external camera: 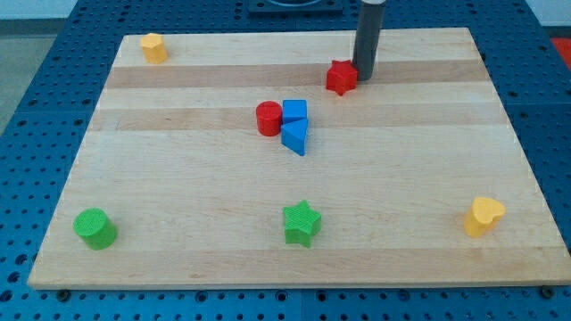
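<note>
On the pale wooden board (178, 178), with its smooth striped grain, a green cylinder (95, 227) stood at the view's bottom left. A yellow block (153, 47) with several flat sides stood at the top left. Near the middle, a red cylinder (268, 119), a blue cube (294, 111) and a blue triangular block (295, 137) touched each other in a tight group. A green star (302, 223) stood well below them.

Further right was a red block (341, 78) that looked star-like. My tip (366, 77) was touching it, or was just beside it, on its right side. The rod was dark and round and had no jaws, so it held nothing.

All blocks looked like matte plastic, so they probably slide easily. With off-centre contact, I judged that the red block could turn and slip past the rod, or drift toward the group.

A yellow heart (483, 216) stood at the bottom right.
</note>
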